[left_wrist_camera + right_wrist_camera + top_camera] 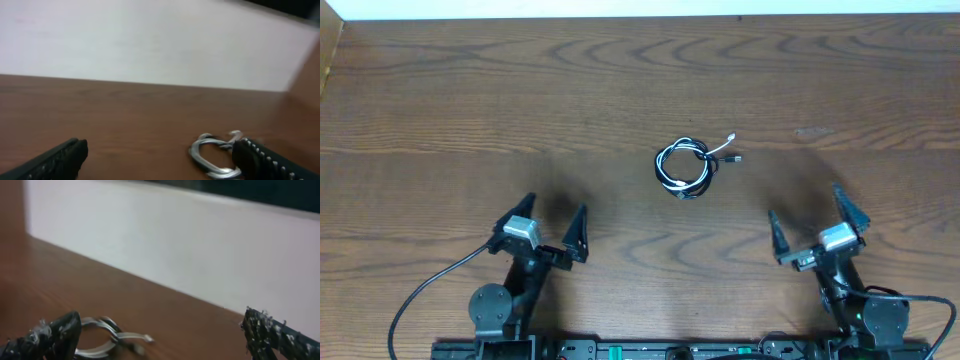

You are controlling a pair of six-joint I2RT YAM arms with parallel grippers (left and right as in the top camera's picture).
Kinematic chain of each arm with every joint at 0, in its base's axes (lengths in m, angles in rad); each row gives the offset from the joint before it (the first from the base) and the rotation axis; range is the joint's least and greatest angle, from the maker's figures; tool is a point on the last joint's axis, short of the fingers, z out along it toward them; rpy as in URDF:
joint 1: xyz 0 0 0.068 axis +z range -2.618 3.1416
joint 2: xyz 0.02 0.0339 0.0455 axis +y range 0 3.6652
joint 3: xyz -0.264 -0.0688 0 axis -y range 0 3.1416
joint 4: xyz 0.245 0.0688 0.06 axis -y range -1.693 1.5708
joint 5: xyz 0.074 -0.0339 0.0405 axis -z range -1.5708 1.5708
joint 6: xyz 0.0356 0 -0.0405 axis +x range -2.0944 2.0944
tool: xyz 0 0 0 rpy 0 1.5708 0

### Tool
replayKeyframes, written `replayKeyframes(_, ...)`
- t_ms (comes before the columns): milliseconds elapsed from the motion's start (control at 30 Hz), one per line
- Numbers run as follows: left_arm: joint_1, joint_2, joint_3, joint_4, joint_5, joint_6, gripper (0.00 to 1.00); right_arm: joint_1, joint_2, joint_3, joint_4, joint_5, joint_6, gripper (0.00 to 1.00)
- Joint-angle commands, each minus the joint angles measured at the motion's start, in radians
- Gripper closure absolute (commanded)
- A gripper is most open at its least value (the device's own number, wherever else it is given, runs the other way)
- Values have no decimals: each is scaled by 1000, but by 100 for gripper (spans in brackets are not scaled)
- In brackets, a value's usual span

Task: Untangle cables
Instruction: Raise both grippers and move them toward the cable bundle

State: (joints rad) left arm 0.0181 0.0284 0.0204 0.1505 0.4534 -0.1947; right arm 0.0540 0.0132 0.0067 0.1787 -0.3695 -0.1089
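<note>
The cables [686, 167], one white and one black, lie coiled together in a small ring at the middle of the wooden table, with plug ends sticking out to the right. My left gripper [555, 221] stands open near the front left, well short of the coil. On the front right my right gripper [807, 212] is open too, empty, and apart from it. The left wrist view shows the cables [212, 155] partly behind the right finger [260, 157]. In the right wrist view the cables [112, 337] sit beside the left finger [55, 332].
The wooden table [470, 110] ends in a white strip [620, 8] along its far edge. A black arm wire trails by the left arm's base, and another wire [930, 305] loops by the right base.
</note>
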Motion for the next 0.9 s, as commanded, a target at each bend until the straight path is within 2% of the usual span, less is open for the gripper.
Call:
replayKeyframes(0, 2, 21, 4, 76, 148, -151, 2, -8, 13, -1, 42, -119, 187, 1)
replayKeyframes(167, 2, 117, 7, 255, 222, -289, 2, -8, 87, 1, 147, -229, 248, 1)
replayKeyframes(367, 2, 365, 78, 447, 449, -297, 2, -9, 299, 85, 246, -327, 254, 1)
replayKeyframes(467, 2, 506, 178, 465, 533, -296, 2, -13, 437, 185, 245, -389, 253, 1)
replayKeyframes(700, 2, 873, 486, 464, 810, -299, 2, -96, 824, 494, 244, -728, 292, 1)
replayKeyframes(867, 2, 1136, 677, 459, 886, -350, 2, -163, 1123, 733, 245, -965, 349, 1)
